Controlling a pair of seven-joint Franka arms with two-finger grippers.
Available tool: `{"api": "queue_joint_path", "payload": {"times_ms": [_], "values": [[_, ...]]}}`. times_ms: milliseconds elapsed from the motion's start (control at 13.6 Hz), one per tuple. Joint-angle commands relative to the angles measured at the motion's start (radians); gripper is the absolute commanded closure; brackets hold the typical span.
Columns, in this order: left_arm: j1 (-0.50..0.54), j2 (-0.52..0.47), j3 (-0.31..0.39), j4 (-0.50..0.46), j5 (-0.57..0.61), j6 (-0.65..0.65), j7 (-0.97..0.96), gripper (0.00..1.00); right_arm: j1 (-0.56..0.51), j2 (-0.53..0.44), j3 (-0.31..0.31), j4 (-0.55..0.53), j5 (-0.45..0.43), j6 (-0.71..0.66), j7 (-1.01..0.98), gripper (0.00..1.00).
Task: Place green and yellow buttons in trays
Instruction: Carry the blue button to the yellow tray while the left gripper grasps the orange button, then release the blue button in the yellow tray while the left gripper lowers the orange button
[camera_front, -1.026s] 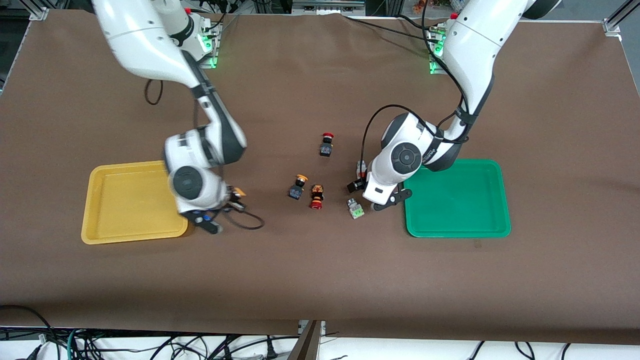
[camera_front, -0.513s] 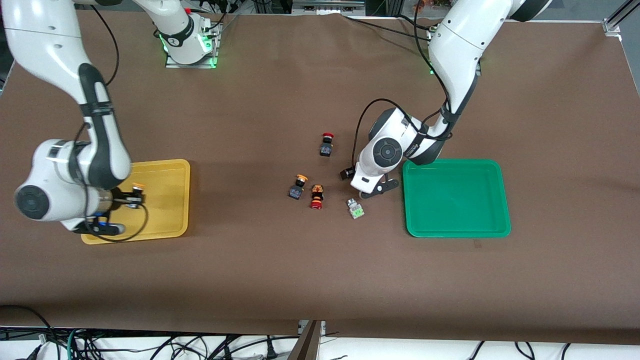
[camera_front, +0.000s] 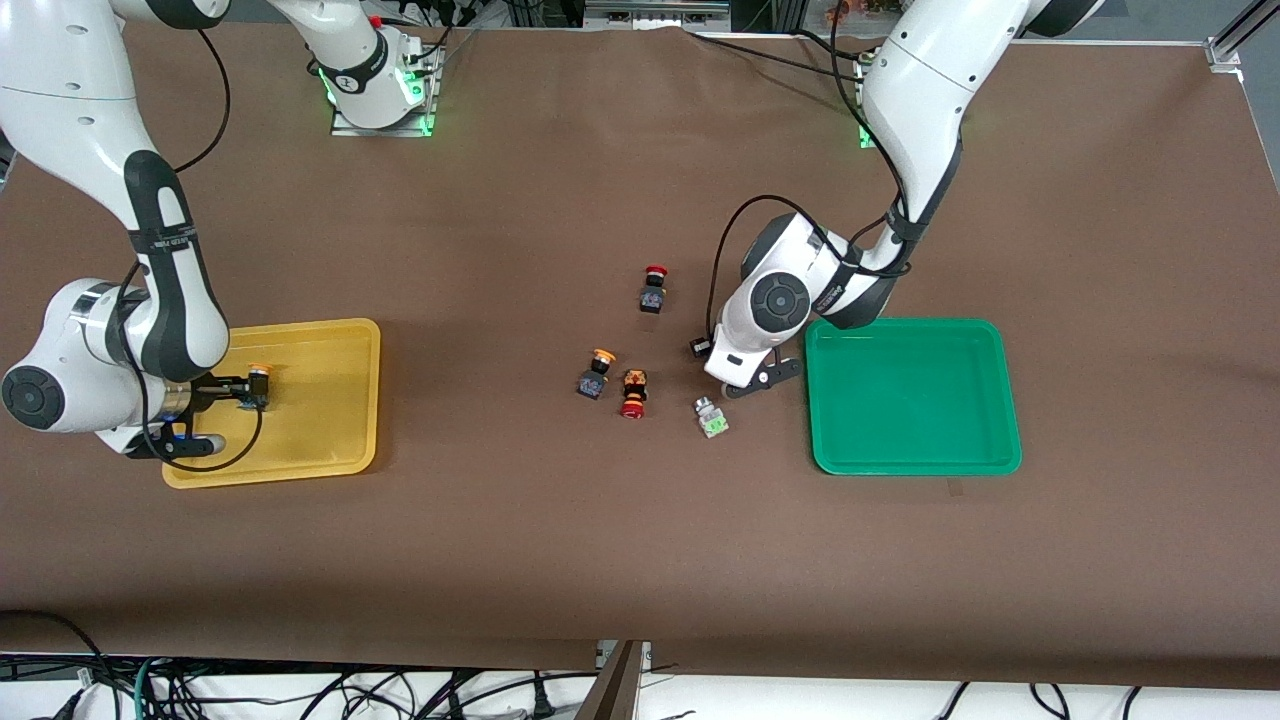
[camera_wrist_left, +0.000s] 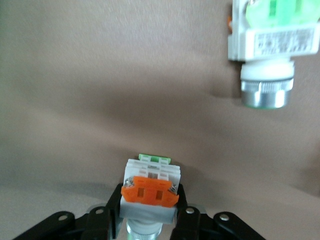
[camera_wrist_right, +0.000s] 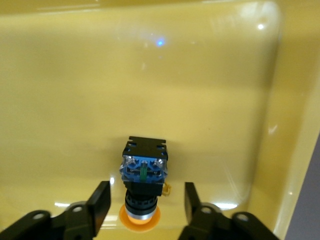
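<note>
My right gripper (camera_front: 243, 392) is low in the yellow tray (camera_front: 340, 335), open. A yellow-capped button (camera_wrist_right: 144, 170) with a dark blue-black body lies on the tray floor between its fingers (camera_wrist_right: 98, 202), with a gap on each side; it also shows in the front view (camera_front: 258, 384). My left gripper (camera_front: 702, 348) hangs over the table beside the green tray (camera_front: 910, 466), shut on the orange-faced white switch (camera_wrist_left: 149, 192). The green-faced white switch (camera_front: 711, 417) lies on the table under it and shows in the left wrist view (camera_wrist_left: 265, 45). A second yellow-capped button (camera_front: 597, 372) stands mid-table.
A red-capped switch with an orange-and-black body (camera_front: 633, 391) lies beside the second yellow button. A red-capped black switch (camera_front: 653, 289) stands farther from the front camera. The green tray holds nothing. The brown table (camera_front: 640, 560) extends wide around them.
My right arm swung from the yellow tray's inner edge to over the tray with the yellow-capped button, which now lies in it. My left gripper shifted slightly toward the arm bases.
</note>
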Motion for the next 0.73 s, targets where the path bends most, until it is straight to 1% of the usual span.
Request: {"api": "queue_joint_path", "payload": {"times_ms": [0, 73, 147, 220, 293, 366, 440, 513, 586, 660], "values": [[0.056, -0.051, 0.023, 0.027, 0.008, -0.044, 0.038, 1.0, 0.023, -0.047, 0.038, 0.025, 0.015, -0.031, -0.001, 0.0], [0.102, -0.07, 0.02, 0.056, 0.008, -0.126, 0.125, 1.0, 0.042, -0.063, 0.062, 0.038, 0.015, -0.059, 0.04, 0.0], [0.151, -0.076, 0.02, 0.085, 0.008, -0.205, 0.214, 1.0, 0.074, -0.066, 0.087, 0.051, 0.016, -0.071, 0.138, 0.0], [0.197, -0.079, 0.02, 0.087, 0.008, -0.25, 0.301, 1.0, 0.112, -0.066, 0.105, 0.057, 0.015, -0.072, 0.265, 0.0], [0.231, -0.079, 0.023, 0.08, 0.009, -0.261, 0.37, 0.96, 0.157, -0.066, 0.119, 0.057, 0.015, -0.068, 0.39, 0.0], [0.253, -0.076, 0.04, 0.064, 0.041, -0.262, 0.424, 0.85, 0.206, -0.066, 0.124, 0.057, 0.016, -0.059, 0.496, 0.0], [0.285, -0.072, 0.057, 0.037, 0.117, -0.259, 0.469, 0.83, 0.262, -0.063, 0.125, 0.059, 0.016, -0.049, 0.601, 0.0], [0.326, -0.066, 0.057, 0.014, 0.157, -0.252, 0.498, 0.78, 0.319, -0.055, 0.126, 0.069, 0.019, -0.015, 0.707, 0.0], [0.354, -0.047, 0.055, 0.006, 0.162, -0.25, 0.518, 0.57, 0.37, -0.049, 0.126, 0.071, 0.045, 0.02, 0.808, 0.0], [0.359, -0.029, 0.055, 0.011, 0.162, -0.25, 0.532, 0.25, 0.419, -0.035, 0.126, 0.071, 0.074, 0.054, 0.886, 0.0]]}}
